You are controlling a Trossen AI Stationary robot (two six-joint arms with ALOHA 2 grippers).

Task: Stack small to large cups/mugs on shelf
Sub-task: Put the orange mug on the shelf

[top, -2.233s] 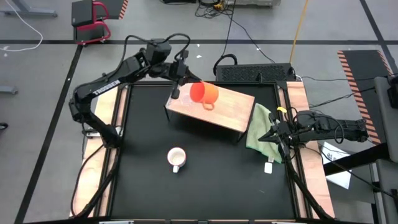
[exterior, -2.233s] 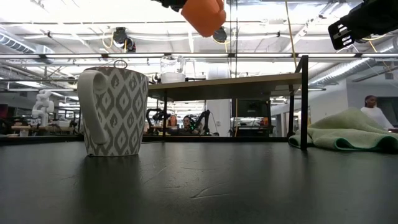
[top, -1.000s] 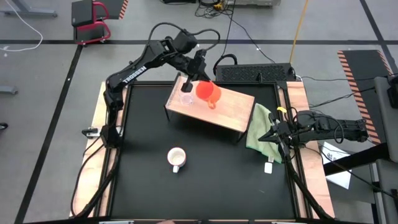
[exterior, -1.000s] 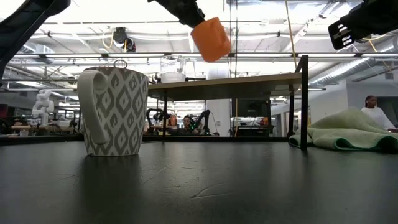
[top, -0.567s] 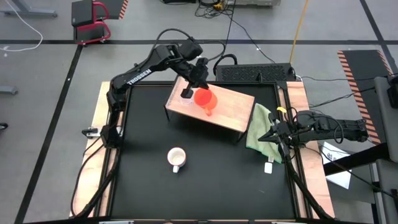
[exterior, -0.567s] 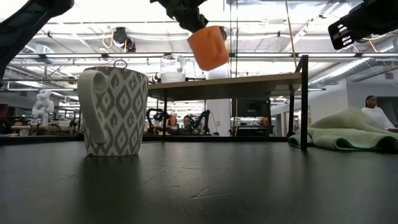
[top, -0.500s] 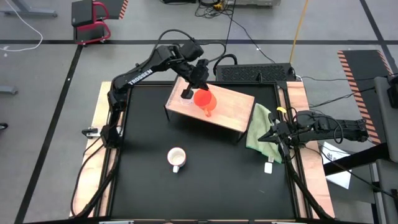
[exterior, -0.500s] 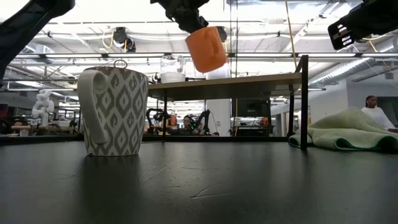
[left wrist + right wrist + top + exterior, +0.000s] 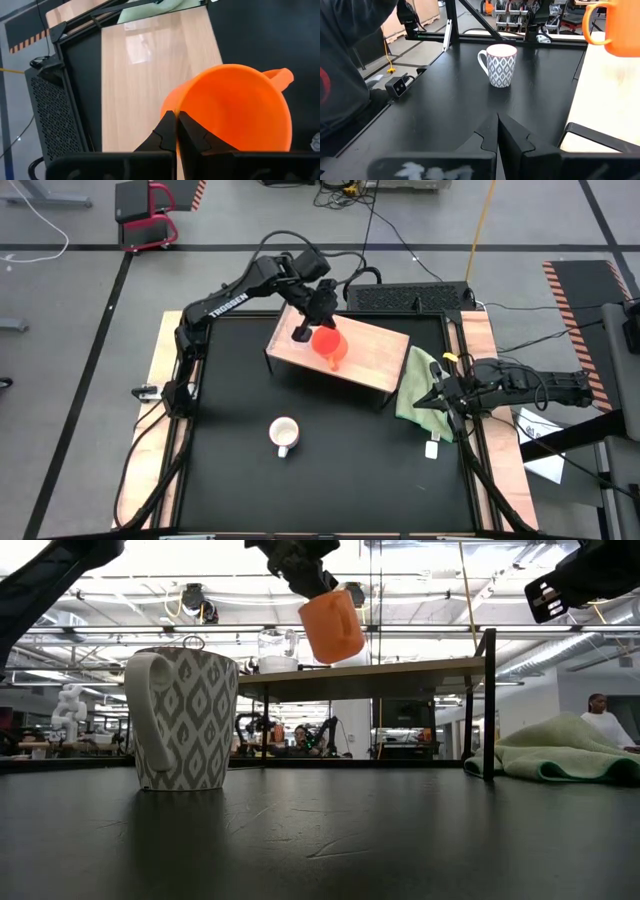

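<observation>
Since a moment ago we see the orange mug sink lower over the shelf. The left gripper pinches its rim, visible up close in the wrist view. The right gripper, fingers pressed together, waits at right. The low view alone shows the clear cup on the shelf; the patterned mug stands nearer.

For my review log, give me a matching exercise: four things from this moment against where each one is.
Things:
1. orange-red mug
2. patterned white mug
3. clear cup
4. green cloth

Places:
A. standing on the shelf
B. on the black tabletop, in front of the shelf
C. held by the left hand, above the shelf
D. lying to the right of the shelf

Pairs: 1-C, 2-B, 3-A, 4-D
</observation>
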